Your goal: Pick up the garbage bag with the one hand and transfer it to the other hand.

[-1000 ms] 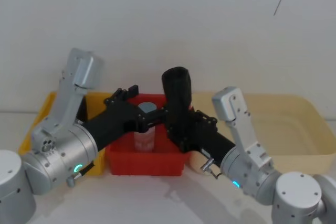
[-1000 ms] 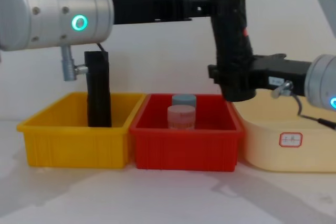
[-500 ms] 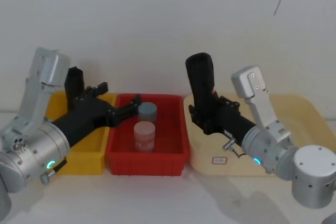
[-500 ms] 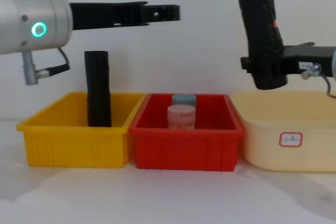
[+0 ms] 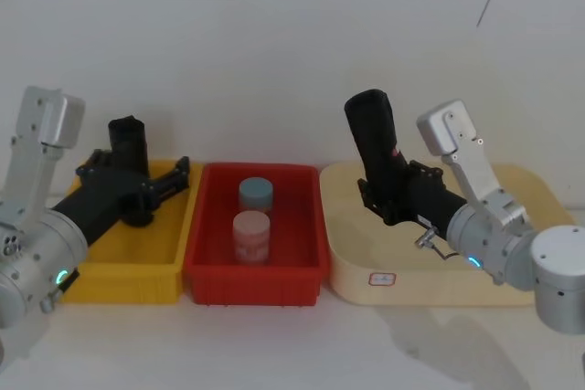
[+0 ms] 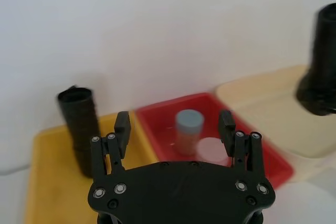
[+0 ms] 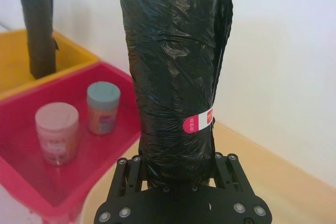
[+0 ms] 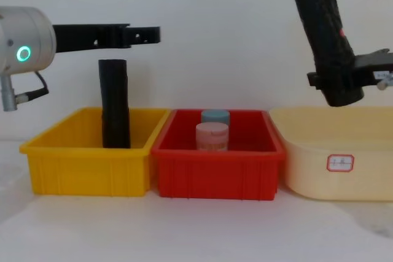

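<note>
Left gripper [image 8: 145, 34] let go, backed to 9 o'clock, fingers apart. Right gripper [image 5: 398, 200] at 3 o'clock squeezes the garbage bag [image 5: 373, 139] alone. Your swap looks done.

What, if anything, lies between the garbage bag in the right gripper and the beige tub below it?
Nothing visible does. The right gripper holds the garbage bag tilted above the beige tub, and nothing shows inside the tub. The left gripper hangs open over the yellow bin, well aside.
</note>
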Robot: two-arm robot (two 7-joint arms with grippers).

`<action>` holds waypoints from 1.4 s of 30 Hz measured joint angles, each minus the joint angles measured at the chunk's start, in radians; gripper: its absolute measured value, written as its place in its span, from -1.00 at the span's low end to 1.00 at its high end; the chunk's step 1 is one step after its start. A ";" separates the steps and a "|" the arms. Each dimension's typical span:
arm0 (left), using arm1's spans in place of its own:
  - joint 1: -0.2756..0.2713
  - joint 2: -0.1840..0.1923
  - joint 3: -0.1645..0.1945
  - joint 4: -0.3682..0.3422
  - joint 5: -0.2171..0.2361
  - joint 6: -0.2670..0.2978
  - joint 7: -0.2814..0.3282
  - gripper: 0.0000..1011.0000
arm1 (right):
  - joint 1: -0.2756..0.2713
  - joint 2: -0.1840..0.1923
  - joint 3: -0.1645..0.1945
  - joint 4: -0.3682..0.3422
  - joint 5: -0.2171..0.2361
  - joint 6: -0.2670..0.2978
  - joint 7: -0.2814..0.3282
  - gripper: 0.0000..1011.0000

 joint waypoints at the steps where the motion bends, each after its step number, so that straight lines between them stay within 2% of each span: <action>1: -0.001 -0.002 -0.002 0.004 0.005 0.000 0.010 0.98 | 0.002 0.002 0.000 0.001 -0.002 0.003 0.002 0.12; 6: -0.013 -0.016 -0.011 0.038 0.036 0.000 0.065 0.98 | 0.010 0.013 0.000 0.008 -0.011 0.015 0.007 0.16; 13: -0.036 -0.042 -0.022 0.094 0.082 0.005 0.144 0.98 | 0.018 0.024 -0.001 0.016 -0.021 0.027 0.013 0.56; 22: -0.054 -0.058 -0.030 0.134 0.112 0.009 0.192 0.98 | 0.023 0.030 -0.002 0.020 -0.026 0.034 0.018 0.98; 32: -0.064 -0.067 -0.034 0.158 0.129 0.010 0.220 0.98 | 0.026 0.033 -0.002 0.022 -0.028 0.037 0.024 0.98; 42: -0.069 -0.071 -0.036 0.168 0.136 0.011 0.233 0.98 | 0.035 0.029 -0.017 0.019 0.003 0.037 0.090 0.98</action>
